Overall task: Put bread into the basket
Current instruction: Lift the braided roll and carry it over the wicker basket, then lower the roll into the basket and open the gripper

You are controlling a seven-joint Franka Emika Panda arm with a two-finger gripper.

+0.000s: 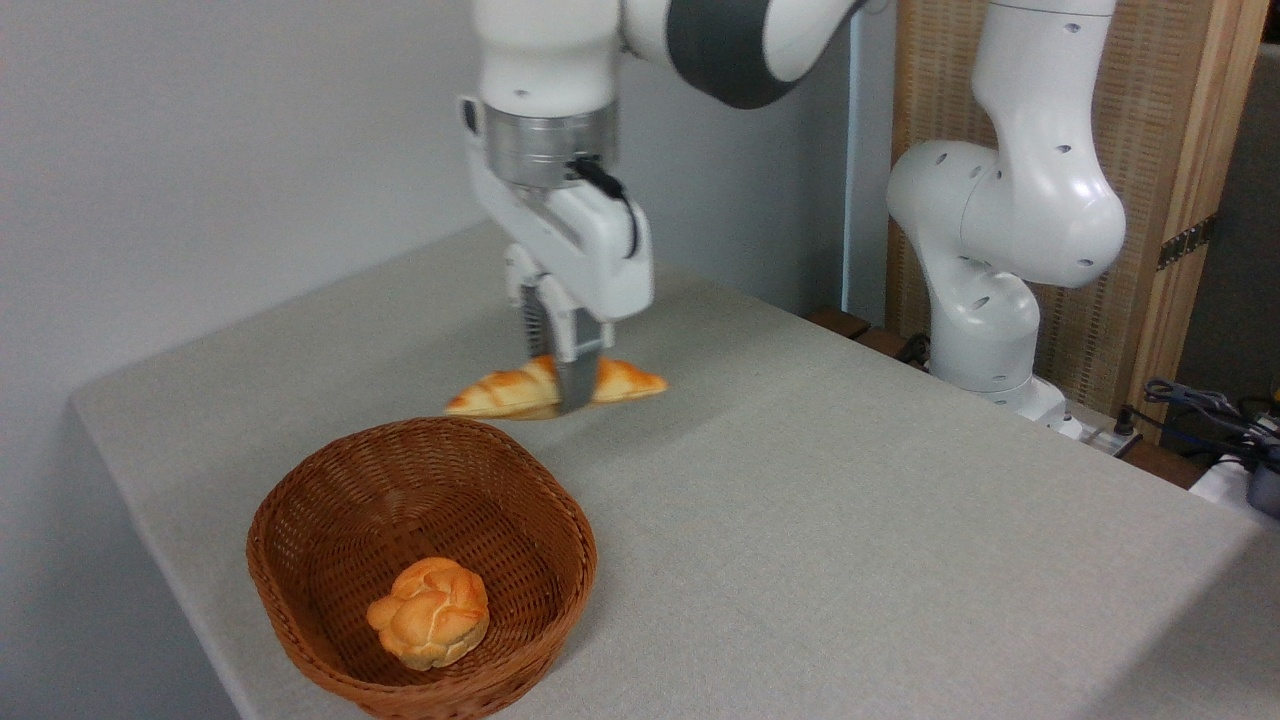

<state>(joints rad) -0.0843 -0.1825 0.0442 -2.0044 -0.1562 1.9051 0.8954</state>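
Observation:
The bread (500,392), a long golden-orange braided loaf with pointed ends, hangs level above the table just behind the basket's far rim. My gripper (565,385) points straight down and is shut on the loaf's middle, its fingers hiding that part. The basket (330,480), brown woven wicker and oval, stands at the front left of the table, in front of and slightly left of the gripper.
A small round knotted bun (430,612) lies inside the basket near its front wall. The table's left edge runs close beside the basket. The arm's white base (985,290) stands at the back right, with cables (1200,405) beyond the table's right side.

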